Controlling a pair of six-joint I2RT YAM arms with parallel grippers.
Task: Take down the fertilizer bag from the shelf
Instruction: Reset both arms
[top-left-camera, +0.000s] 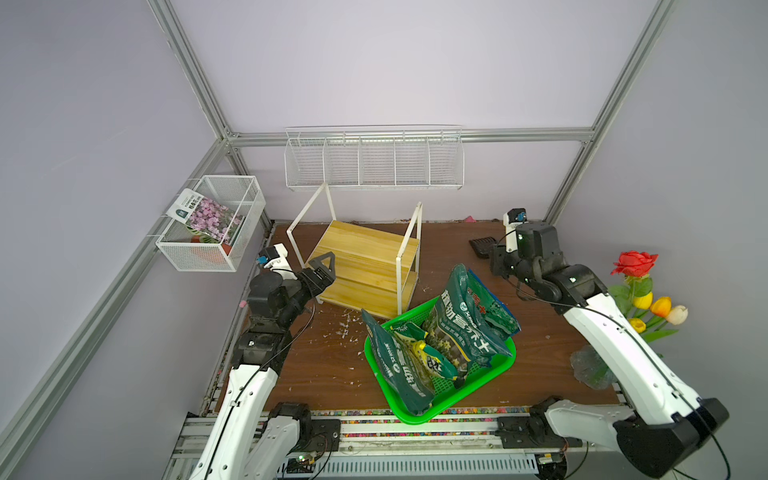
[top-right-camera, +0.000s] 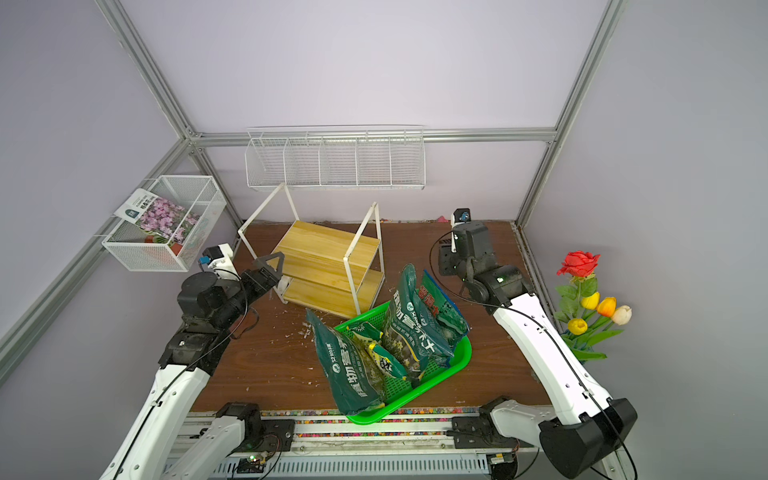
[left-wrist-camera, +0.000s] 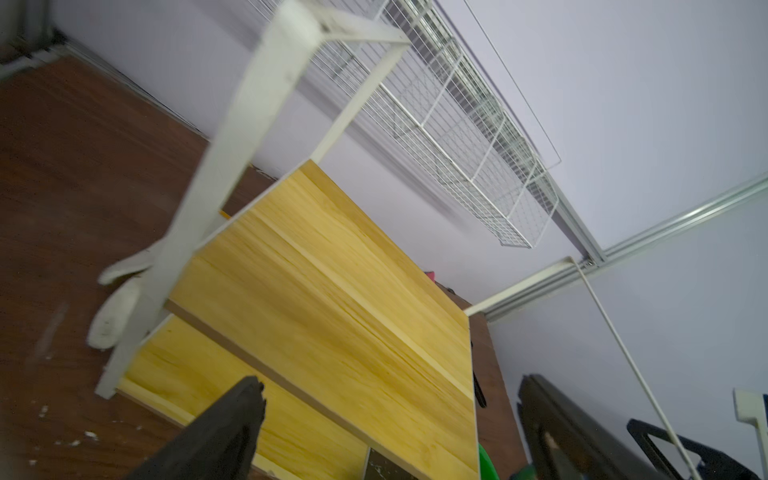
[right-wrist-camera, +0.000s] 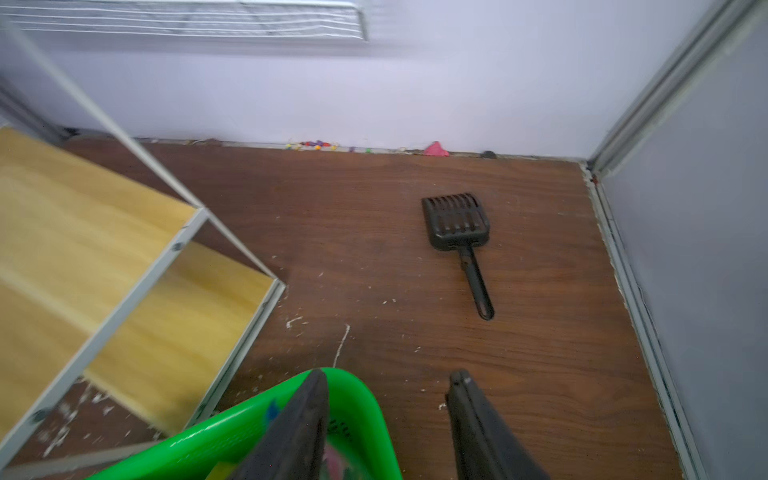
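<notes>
Right wrist view: right gripper (right-wrist-camera: 388, 376) parted and empty by the green basket (right-wrist-camera: 249, 422), where (lower centre in both top views) the fertilizer bag (top-left-camera: 459, 316) leans, off the shelf (top-left-camera: 365, 253); left gripper (top-left-camera: 328, 269) gapes wide, empty.

Wide open stretch of table (top-left-camera: 324, 374) left of the basket, just white crumbs. The shelf (top-left-camera: 365, 253) fills the back middle, white posts (top-left-camera: 401, 282) fencing each side, both boards open from the front. The green basket (top-left-camera: 409, 415), stuffed with tall bags (top-left-camera: 461, 320), blocks the near middle, its corner just beside the shelf's front right post. Back right corner is free except for a flat black scoop (right-wrist-camera: 456, 222). A wire rack (top-left-camera: 374, 164) hangs above the shelf.
</notes>
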